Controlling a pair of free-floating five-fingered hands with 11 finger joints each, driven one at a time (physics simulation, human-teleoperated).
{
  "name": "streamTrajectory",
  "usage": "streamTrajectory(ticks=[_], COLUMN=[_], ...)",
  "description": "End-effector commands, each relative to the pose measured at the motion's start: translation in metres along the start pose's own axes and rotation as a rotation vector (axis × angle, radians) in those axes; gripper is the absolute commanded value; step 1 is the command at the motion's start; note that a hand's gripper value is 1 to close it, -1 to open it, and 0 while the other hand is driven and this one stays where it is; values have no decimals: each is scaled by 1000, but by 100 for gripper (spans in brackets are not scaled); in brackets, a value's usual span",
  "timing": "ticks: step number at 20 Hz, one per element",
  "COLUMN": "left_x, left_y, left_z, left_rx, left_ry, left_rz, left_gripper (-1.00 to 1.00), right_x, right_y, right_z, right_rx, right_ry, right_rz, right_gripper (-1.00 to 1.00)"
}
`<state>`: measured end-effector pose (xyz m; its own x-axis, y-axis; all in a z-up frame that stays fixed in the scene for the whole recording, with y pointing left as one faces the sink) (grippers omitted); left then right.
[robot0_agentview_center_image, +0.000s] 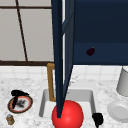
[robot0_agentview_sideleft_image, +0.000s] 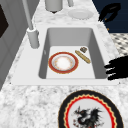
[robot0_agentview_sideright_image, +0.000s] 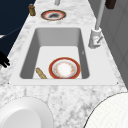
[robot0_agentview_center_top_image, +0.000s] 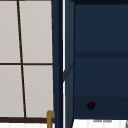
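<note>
Under the left robot hand (robot0_agentview_center_image: 17, 94) — the dragon plate (robot0_agentview_center_image: 20, 105).

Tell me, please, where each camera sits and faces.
Front view: faces the white sink from the front; left hand, right hand.
Left side view: along the sink from its left; both hands.
Right side view: from its right; right hand.
Upper view: faces the dark blue wall cabinet.
Side views share the red-rimmed round plate.
</note>
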<state>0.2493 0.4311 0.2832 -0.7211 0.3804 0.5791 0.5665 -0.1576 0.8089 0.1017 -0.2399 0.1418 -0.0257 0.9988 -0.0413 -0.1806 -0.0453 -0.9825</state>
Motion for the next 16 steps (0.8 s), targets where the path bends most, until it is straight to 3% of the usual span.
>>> streamTrajectory(ticks=[1, 5, 7, 8, 10, 16], left_x=[8, 18, 26, 31, 38, 61], left_y=[7, 15, 18, 8, 4, -11], left_z=[5, 11, 16, 18, 20, 31], left_rx=[62, 59, 47, 38, 39, 39], left_ry=[83, 82, 65, 58, 62, 63], left_rz=[8, 32, 49, 22, 7, 16], left_gripper=[-100, -100, -100, -100, -100, -100], right_x=[0, 0, 0, 0, 0, 0], right_y=[0, 0, 0, 0, 0, 0], right_z=[0, 0, 0, 0, 0, 0], right_rx=[0, 0, 0, 0, 0, 0], right_ry=[0, 0, 0, 0, 0, 0], right_rz=[0, 0, 0, 0, 0, 0], right_gripper=[0, 0, 0, 0, 0, 0])
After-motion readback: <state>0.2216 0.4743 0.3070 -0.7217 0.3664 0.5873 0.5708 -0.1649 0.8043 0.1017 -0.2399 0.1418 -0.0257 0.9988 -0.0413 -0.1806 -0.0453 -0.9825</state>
